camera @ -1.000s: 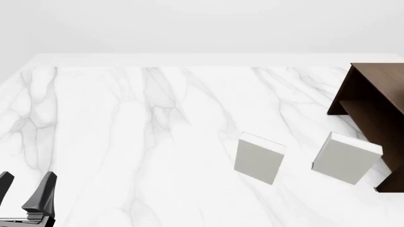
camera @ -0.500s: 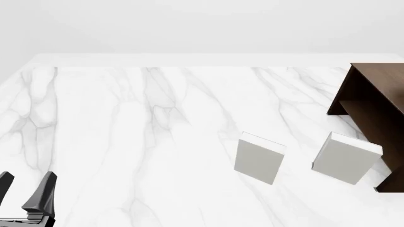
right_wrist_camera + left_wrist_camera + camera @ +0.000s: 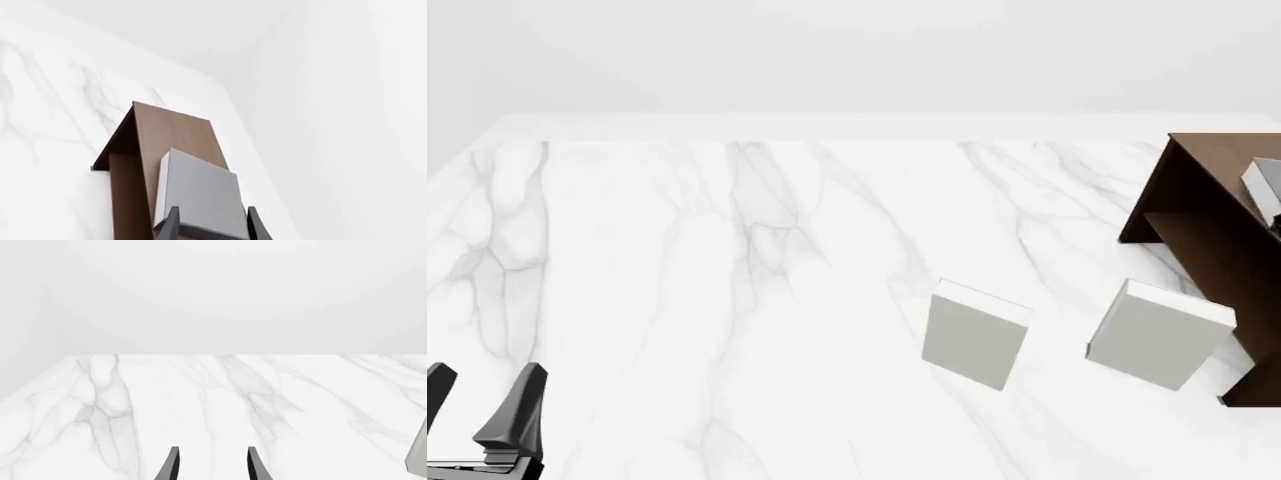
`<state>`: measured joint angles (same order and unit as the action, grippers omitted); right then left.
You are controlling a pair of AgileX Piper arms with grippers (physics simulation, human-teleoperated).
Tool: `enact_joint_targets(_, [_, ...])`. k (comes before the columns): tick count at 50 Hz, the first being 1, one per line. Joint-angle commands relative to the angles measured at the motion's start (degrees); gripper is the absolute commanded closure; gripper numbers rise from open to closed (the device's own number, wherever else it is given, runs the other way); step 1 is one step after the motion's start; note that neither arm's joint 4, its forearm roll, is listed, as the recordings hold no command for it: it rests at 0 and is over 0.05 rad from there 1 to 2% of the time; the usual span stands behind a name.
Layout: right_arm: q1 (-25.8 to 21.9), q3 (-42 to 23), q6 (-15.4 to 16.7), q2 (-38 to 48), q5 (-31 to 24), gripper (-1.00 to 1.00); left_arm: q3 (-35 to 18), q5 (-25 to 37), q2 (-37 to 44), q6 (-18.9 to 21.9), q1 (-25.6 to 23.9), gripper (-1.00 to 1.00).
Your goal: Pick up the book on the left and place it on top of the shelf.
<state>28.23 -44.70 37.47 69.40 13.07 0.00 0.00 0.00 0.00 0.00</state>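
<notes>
The book looks mid-grey with a white page edge. It lies flat-face-up over the top of the dark brown shelf. In the front view only a tilted corner of the book shows at the right edge, over the shelf. My right gripper is open, its fingers spread at the book's near edge; I cannot tell if they touch it. Only a dark fingertip of the right gripper shows in the front view, at the right edge. My left gripper is open and empty at the near left, also seen in the left wrist view.
Two light grey books stand on the marble table: one at the middle, one just in front of the shelf. An edge of a grey book shows in the left wrist view.
The book's corner has come into the front view over the shelf top; it was out of view before. The left gripper and the two grey books have not moved.
</notes>
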Motion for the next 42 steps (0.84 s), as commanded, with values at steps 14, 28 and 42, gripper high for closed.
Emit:
enact_joint_targets(14, [-1.9, 0.7, -2.4, -3.9, -0.9, -1.0, 0.0, 0.0, 0.0, 0.0, 0.0, -1.0])
enact_joint_targets(28, [-2.3, 1.2, -4.2, -6.7, -1.3, -1.0, 0.0, 0.0, 0.0, 0.0, 0.0, -1.0])
enact_joint_targets(42, [-3.5, 1.4, -4.8, -8.7, -2.2, -1.0, 0.0, 0.0, 0.0, 0.0, 0.0, -1.0])
